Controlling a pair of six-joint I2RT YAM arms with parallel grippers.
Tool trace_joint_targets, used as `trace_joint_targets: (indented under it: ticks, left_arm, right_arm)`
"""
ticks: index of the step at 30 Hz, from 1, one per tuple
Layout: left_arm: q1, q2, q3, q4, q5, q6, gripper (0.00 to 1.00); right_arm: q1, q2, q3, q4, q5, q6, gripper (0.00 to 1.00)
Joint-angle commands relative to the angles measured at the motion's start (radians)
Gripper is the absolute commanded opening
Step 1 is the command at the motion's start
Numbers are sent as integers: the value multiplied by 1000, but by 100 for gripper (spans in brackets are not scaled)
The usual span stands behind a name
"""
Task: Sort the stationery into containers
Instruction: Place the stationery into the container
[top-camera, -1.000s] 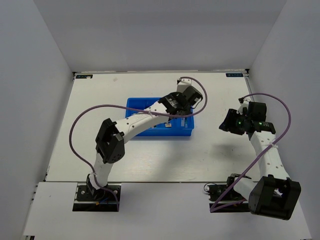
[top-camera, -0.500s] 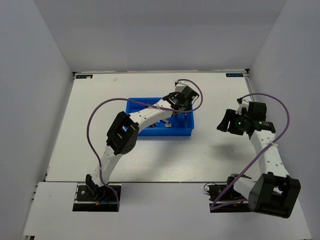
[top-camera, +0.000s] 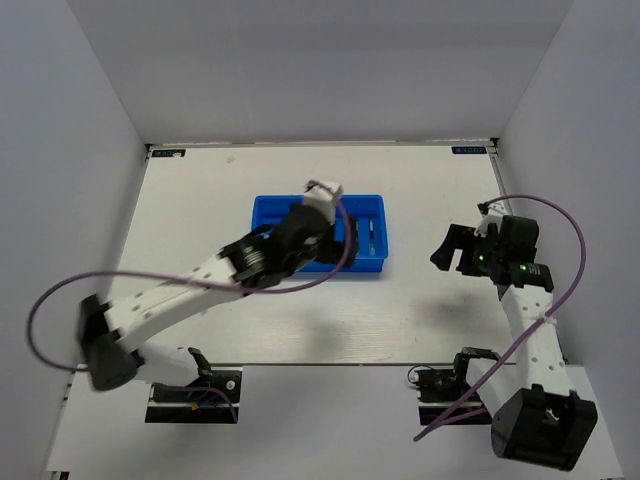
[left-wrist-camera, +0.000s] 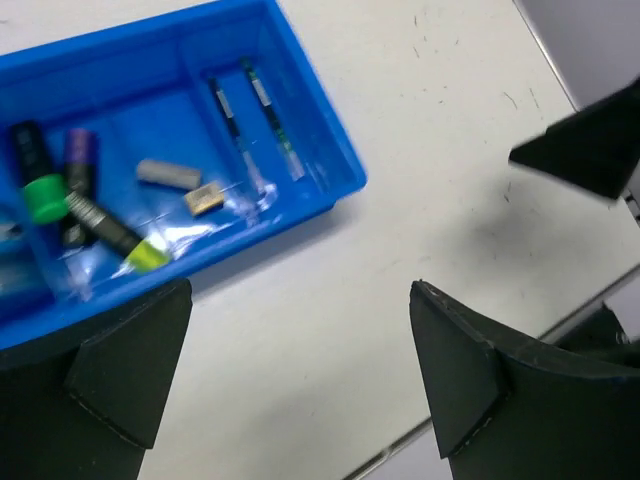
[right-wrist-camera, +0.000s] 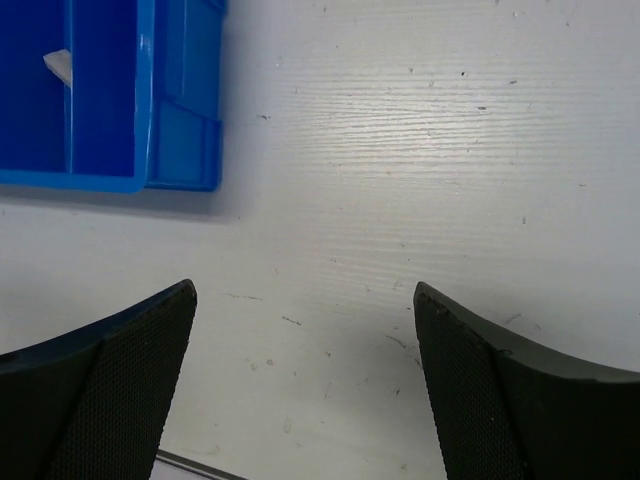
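Both end effectors gape wide and empty, and we judge the left end effector (left-wrist-camera: 300, 385) nearer the blue tray (left-wrist-camera: 335, 160) at the middle of the counter (left-wrist-camera: 430, 240), long axis left to right, holding highlighters (left-wrist-camera: 42, 192), eraser (left-wrist-camera: 203, 198) and pens (left-wrist-camera: 272, 115), while the right end effector (right-wrist-camera: 305, 385) hangs off its right end.

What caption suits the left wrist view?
Open left gripper over the table; blue tray holds highlighters, eraser, pens.

Glossy blue plastic tray (left-wrist-camera: 322, 120); matt white table (right-wrist-camera: 450, 150) (finely scratched).
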Motion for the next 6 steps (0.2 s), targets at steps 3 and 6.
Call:
trace_joint_targets:
  ticks: [3,6]
  left_arm:
    - [31,-308,-298,-144,-77,54,100]
    - [77,-491,-438,-211,-96,54,100]
  right_arm:
    - [-7,-59,-28,70,-19,26,90]
    - [-4,-79,-56,115,-48,9,90]
